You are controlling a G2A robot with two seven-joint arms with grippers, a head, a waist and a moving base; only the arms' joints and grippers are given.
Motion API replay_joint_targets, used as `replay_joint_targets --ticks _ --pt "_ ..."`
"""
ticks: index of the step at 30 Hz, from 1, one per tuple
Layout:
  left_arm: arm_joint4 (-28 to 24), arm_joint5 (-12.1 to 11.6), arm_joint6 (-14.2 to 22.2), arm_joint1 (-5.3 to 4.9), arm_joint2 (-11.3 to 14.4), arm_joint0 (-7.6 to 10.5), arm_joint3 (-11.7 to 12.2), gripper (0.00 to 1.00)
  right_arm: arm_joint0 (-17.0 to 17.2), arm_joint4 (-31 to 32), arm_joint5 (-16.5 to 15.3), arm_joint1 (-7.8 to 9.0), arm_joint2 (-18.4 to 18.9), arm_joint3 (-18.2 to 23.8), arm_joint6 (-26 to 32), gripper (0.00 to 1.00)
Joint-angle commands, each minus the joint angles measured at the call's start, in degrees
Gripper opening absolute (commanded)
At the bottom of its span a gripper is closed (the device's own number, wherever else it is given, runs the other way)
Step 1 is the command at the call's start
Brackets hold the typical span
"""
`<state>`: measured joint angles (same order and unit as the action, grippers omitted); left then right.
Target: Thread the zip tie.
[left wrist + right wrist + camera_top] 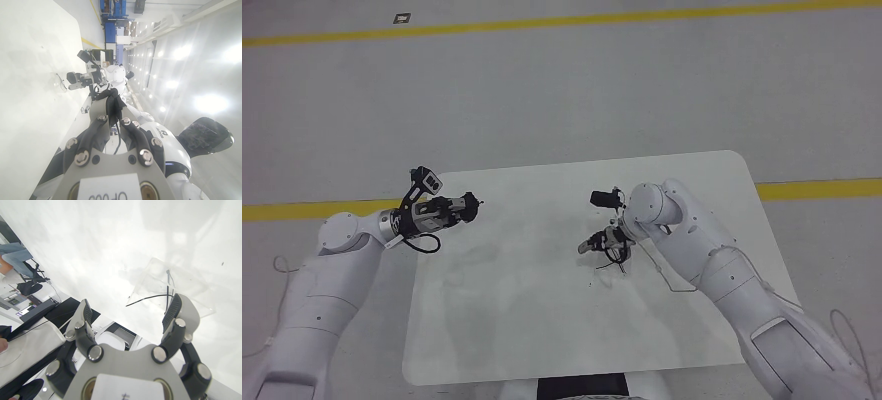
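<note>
desk [542, 335]: clear block [151, 281] set near the middle | zip tie [149, 298] lodged at the block, one end stuck out past its edge | right gripper [130, 297] held just beside the block | left gripper [472, 204] held over the desk's left edge near the far corner, well apart from the block

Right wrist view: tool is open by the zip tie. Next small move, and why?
Probably ease the right tool forward until the zip tie sits between its fingers. Its jaws stand open, the tie's black strand lies on the clear holder just ahead, and one pad is right beside it; nothing is gripped yet.
</note>
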<state>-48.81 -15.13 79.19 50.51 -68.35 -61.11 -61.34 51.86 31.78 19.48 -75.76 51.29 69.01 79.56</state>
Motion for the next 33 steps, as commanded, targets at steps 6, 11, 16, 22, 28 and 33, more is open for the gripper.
replay_joint_targets --ticks 6,11,16,22,28,33 --pt "0.00 0.00 0.00 0.00 0.00 0.00 0.00 0.00 1.66 4.25 0.00 -0.90 2.63 2.22 0.08 1.00" --pt "0.00 0.00 0.00 0.00 0.00 0.00 0.00 0.00 1.66 4.25 0.00 -0.90 2.63 2.22 0.08 1.00" --pt "0.00 0.00 0.00 0.00 0.00 0.00 0.00 0.00 2.79 6.92 -2.92 -0.51 1.98 3.33 -2.97 1.00" --pt "0.00 0.00 0.00 0.00 0.00 0.00 0.00 0.00 4.20 10.90 -5.98 0.54 2.32 6.58 -2.37 1.00" --pt "0.00 0.00 0.00 0.00 0.00 0.00 0.00 0.00 5.50 12.92 -7.80 1.23 2.66 9.89 -2.31 1.00" --pt "0.00 0.00 0.00 0.00 0.00 0.00 0.00 0.00 6.43 15.27 -9.41 1.75 2.58 11.80 -2.24 0.46"
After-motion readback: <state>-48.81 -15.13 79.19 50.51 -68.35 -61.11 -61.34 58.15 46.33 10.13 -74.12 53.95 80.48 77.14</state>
